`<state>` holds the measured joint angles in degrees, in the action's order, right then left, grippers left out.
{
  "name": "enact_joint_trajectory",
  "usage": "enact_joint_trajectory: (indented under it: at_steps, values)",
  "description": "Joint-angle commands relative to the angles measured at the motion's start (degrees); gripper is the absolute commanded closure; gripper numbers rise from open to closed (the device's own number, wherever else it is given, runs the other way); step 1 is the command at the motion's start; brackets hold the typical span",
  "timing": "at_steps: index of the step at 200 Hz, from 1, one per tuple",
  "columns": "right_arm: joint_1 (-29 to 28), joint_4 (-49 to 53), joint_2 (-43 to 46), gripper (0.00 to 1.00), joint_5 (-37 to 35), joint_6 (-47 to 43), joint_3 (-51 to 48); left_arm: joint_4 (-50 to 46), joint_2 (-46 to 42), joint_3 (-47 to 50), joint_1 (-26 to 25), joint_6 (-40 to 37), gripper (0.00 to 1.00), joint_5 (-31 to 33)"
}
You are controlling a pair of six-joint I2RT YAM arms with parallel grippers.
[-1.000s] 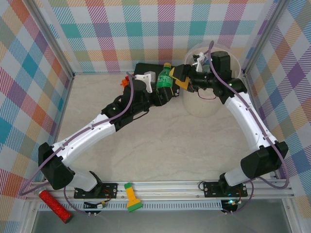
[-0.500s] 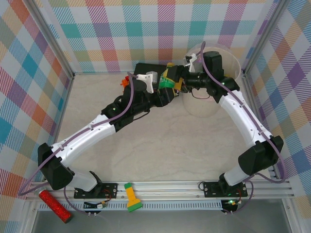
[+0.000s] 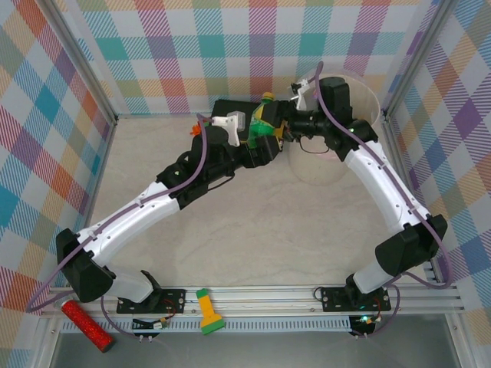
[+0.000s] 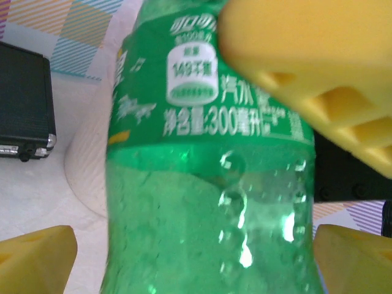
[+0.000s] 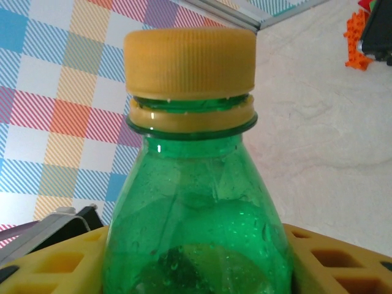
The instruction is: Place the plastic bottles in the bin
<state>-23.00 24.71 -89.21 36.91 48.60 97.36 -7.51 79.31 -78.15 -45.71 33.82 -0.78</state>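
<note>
Green bottle (image 5: 196,202): one item, clear green plastic with a yellow cap (image 5: 190,58) and a green label (image 4: 208,104) printed in white. It is held off the table (image 3: 253,222) at the far side, just left of the bin, with the cap end pointing toward the far wall.

Bin (image 3: 374,100): a large, round, pale bucket at the far right. The bottle is beside it, not inside it.

Right gripper (image 5: 196,269): reaches in from the bin side and is clamped on the bottle. Its yellow fingers (image 5: 55,263) press against both flanks of the body below the shoulder. In the left wrist view, one of them lies across the label.

Left gripper (image 4: 196,263): released. Its yellow fingers (image 4: 37,260) stand wide on either side of the lower body, with a clear gap on the left side. Whether the right-hand finger still touches the bottle cannot be told.

Black case (image 3: 230,107): flat and rectangular, at the far edge, left of the bottle and behind the left wrist.

Flashlight (image 3: 207,310): yellow-green, on the near rail between the arm bases.

Red glittery cylinder (image 3: 86,326): at the near left corner, well apart from everything else.

Orange piece (image 3: 198,129): small, on the table left of the case.
</note>
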Motion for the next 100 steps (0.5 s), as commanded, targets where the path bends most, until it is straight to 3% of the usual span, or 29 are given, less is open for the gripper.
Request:
enact_joint_trajectory:
  at_steps: [1, 63, 100]
  values:
    - [2.07, 1.18, 0.77, 0.43, -0.10, -1.95, 2.63, -0.54, -3.57, 0.02, -0.67, -0.51, 0.00, 1.10]
    - [12.26, 12.21, 0.78, 0.43, 1.24, -7.73, 8.92, -3.05, -7.16, 0.44, 0.26, -2.02, 0.00, 4.97]
    - [19.17, 15.98, 1.85, 0.44, 0.05, -9.53, 9.06, -2.86, -5.53, -0.11, 1.58, -2.17, 0.00, 3.52]
